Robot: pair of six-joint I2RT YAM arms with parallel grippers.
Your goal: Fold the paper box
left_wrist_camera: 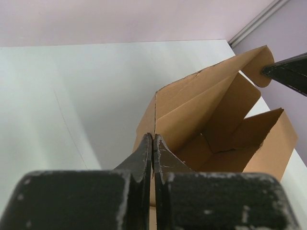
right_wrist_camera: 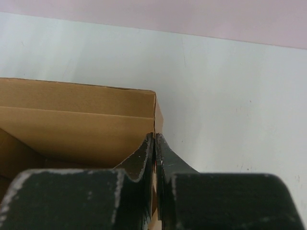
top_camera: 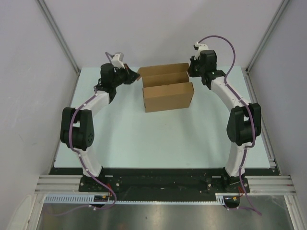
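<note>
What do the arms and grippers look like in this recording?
The left arm and right arm have white links with bulky black joint housings. A purple cable runs along each. The left gripper and right gripper have black tapered fingers, scuffed with whitish marks.

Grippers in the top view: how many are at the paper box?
2. The left gripper is at the far left corner of the paper box, the right gripper at its far right corner. None seems hidden.
</note>
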